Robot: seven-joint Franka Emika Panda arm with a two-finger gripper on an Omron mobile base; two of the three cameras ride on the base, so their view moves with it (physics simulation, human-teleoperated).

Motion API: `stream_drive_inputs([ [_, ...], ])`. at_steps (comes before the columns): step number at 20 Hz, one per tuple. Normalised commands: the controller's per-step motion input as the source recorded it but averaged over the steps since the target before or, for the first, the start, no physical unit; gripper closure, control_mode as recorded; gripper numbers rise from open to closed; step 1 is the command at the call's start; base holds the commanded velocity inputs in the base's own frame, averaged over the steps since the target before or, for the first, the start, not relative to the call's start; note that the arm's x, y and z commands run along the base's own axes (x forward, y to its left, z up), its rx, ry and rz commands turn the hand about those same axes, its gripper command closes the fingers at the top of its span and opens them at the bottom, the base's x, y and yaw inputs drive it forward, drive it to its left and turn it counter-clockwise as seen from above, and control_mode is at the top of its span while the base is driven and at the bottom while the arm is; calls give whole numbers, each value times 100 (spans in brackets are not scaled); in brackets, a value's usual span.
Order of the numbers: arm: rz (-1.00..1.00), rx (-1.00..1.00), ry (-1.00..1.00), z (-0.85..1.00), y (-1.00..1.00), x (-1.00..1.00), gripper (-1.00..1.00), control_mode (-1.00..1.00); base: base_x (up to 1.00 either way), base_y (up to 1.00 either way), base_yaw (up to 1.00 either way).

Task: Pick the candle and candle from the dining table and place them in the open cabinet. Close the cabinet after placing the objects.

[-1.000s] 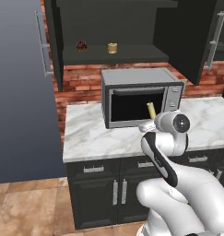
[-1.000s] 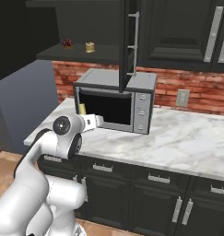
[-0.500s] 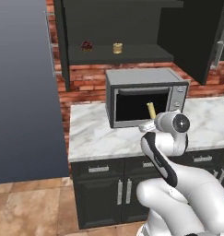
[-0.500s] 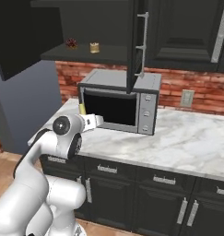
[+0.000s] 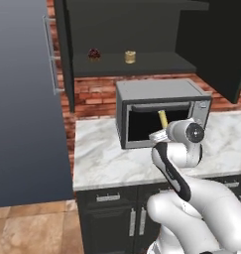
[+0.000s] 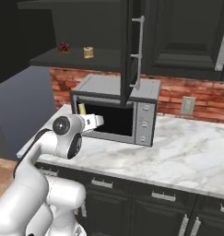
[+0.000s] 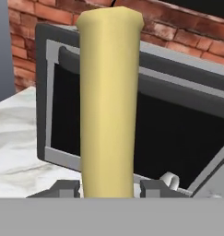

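Gripper [image 7: 108, 188] clamped on tall candle [image 7: 109, 101], held upright before microwave [image 5: 161, 111]. Squat candle [image 5: 130, 57] already seated on cabinet shelf [image 5: 142, 64] above. Risk judged: candle tip knocked against microwave top during lift, grip lost.

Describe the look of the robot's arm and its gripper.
The arm is glossy white, built of rounded, bulbous segments, with a dark seam band curving along one link and a dark round cap with a small pale centre on the wrist joint. The gripper has two small dark grey, blocky fingertips. No cables are visible.
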Motion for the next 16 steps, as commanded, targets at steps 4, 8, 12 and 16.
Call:
stream_drive_inputs([
  [4, 0, 0, 0, 0, 0, 0, 100, 100, 42, 0, 0],
  [8, 0, 0, 0, 0, 0, 0, 100, 100, 35, 0, 0],
  [12, 0, 0, 0, 0, 0, 0, 100, 100, 3, 0, 0],
  [16, 0, 0, 0, 0, 0, 0, 100, 100, 0, 0, 0],
])
